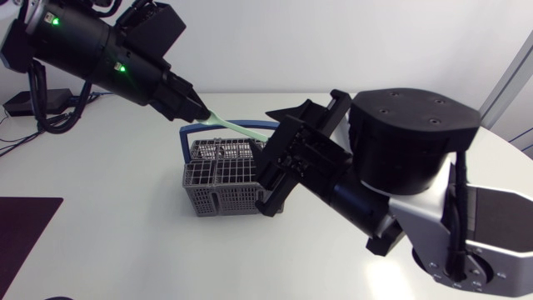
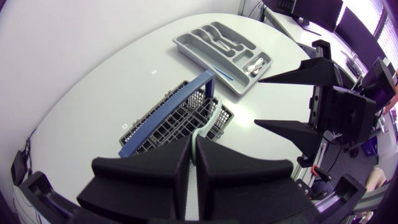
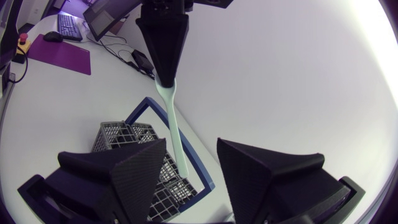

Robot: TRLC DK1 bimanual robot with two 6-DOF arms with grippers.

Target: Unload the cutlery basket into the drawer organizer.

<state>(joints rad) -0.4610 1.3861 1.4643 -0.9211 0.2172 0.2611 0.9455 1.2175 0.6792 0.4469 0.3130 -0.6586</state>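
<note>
The grey cutlery basket (image 1: 218, 182) is standing on the white table (image 1: 108, 208), and its blue handle (image 2: 189, 99) is standing upright over it. A pale green utensil (image 1: 237, 126) is held at a slant in the air above the basket, just beside the blue handle.

The left gripper (image 2: 194, 140) is clenching the upper end of the pale green utensil, with both fingers pressing on it from two sides. It is hanging above and behind the basket.

The right gripper (image 3: 190, 143) is hovering close to the basket on the other side. Its jaws are released and standing wide apart, and they are gripping nothing. In the right wrist view, the stem of the utensil is passing between its fingers without touching them.

The grey drawer organizer (image 2: 205, 55) is lying on the table, apart from the basket, on its far side as the left wrist view shows it. Some cutlery (image 2: 254, 65) is lying in its compartments. A purple mat (image 3: 59, 55) is lying near the table's edge.
</note>
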